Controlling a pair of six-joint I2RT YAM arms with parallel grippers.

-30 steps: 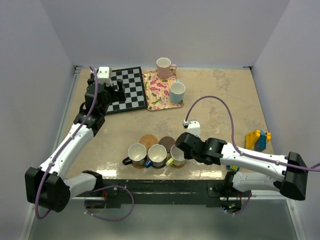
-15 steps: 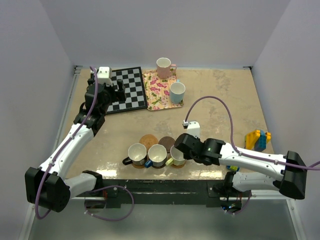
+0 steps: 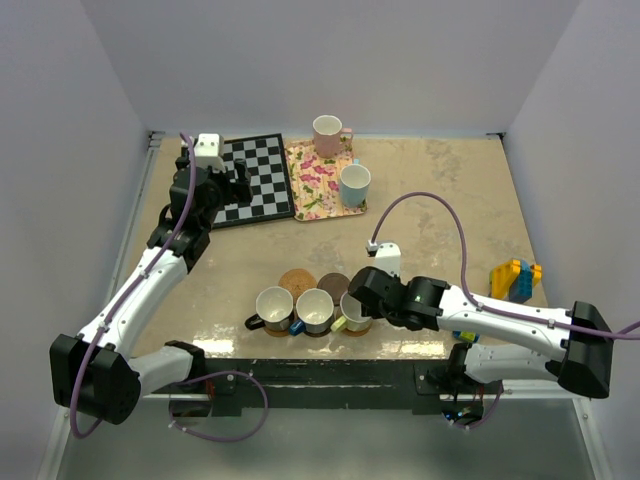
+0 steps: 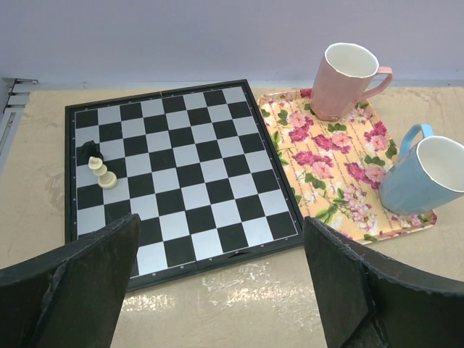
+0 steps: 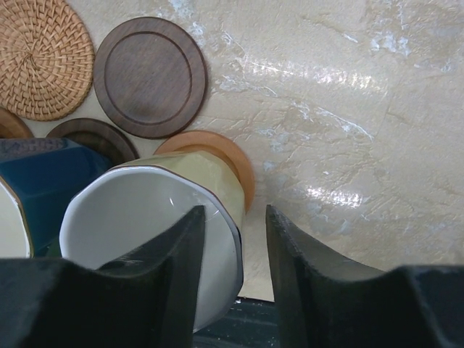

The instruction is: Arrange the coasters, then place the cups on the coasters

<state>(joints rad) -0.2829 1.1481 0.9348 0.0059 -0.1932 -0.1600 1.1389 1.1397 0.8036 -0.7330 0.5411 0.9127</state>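
A yellow-green cup (image 5: 163, 217) stands on an orange-brown coaster (image 5: 230, 156) near the table's front edge. My right gripper (image 5: 233, 217) is open astride the cup's rim, one finger inside the cup and the other outside with a gap to the wall. A dark blue cup (image 3: 315, 308) and a black cup (image 3: 274, 308) stand in a row to its left. Behind them lie two bare coasters, one woven orange-brown (image 5: 40, 58) and one dark brown (image 5: 150, 76). A pink cup (image 4: 341, 80) and a light blue cup (image 4: 428, 177) stand on the floral tray (image 4: 326, 159). My left gripper (image 4: 221, 243) hangs open and empty.
A chessboard (image 4: 174, 167) with two small pieces (image 4: 98, 163) lies at the back left beside the tray. Coloured toy bricks (image 3: 515, 280) sit at the right edge. The dark front rail (image 3: 330, 372) runs just in front of the row of cups.
My right gripper's jaws have spread apart and let go of the yellow-green cup's rim. The cup stays on its coaster. The left arm has not moved.
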